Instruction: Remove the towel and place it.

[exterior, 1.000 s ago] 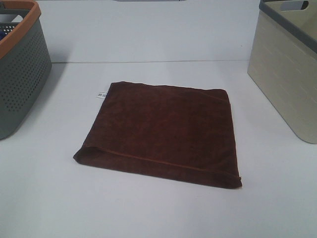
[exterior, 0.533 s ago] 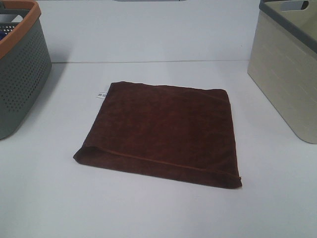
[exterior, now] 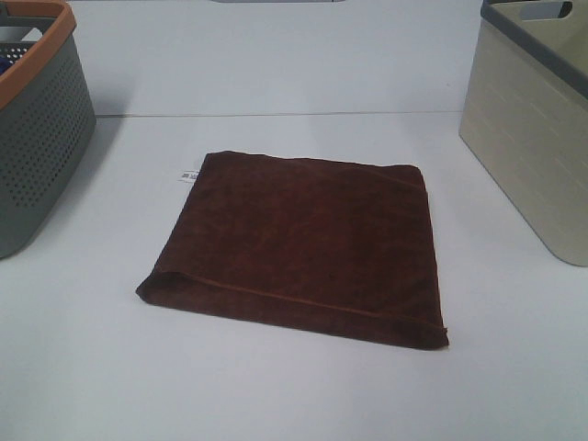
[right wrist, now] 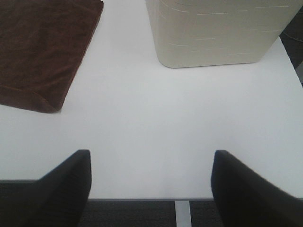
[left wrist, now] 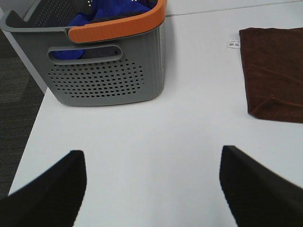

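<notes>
A folded dark brown towel (exterior: 303, 246) lies flat in the middle of the white table (exterior: 276, 395), with a small white label at its far left corner. It also shows in the left wrist view (left wrist: 274, 75) and in the right wrist view (right wrist: 40, 49). My left gripper (left wrist: 151, 189) is open and empty over bare table near the left front edge, apart from the towel. My right gripper (right wrist: 149, 187) is open and empty over the right front edge, apart from the towel. Neither gripper shows in the exterior view.
A grey perforated basket with an orange rim (exterior: 37, 119) stands at the far left and holds blue cloth (left wrist: 87, 19). A beige bin with a grey rim (exterior: 537, 119) stands at the far right; it also shows in the right wrist view (right wrist: 213, 30). The table's edge (right wrist: 142, 198) lies under my right gripper.
</notes>
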Controlling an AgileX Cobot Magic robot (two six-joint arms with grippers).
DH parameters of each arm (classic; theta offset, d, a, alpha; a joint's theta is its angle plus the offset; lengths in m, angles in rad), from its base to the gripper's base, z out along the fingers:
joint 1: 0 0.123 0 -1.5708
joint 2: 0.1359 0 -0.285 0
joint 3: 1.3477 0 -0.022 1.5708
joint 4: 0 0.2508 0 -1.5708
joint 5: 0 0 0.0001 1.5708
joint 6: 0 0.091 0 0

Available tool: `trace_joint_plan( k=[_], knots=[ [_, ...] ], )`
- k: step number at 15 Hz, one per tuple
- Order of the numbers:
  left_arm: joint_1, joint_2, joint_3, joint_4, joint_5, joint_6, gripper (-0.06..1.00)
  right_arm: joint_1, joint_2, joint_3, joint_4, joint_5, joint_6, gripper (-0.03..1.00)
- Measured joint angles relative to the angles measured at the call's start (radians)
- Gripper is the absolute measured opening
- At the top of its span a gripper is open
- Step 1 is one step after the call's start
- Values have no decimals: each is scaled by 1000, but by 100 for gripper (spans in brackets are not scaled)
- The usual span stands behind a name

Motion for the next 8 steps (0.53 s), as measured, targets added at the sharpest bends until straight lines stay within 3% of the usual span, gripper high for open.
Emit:
trace_joint_plan(
  k=[8],
  knots=[
    [0,0,0,0,0,0,75,0,0,0,1,0,0,62]
  ],
)
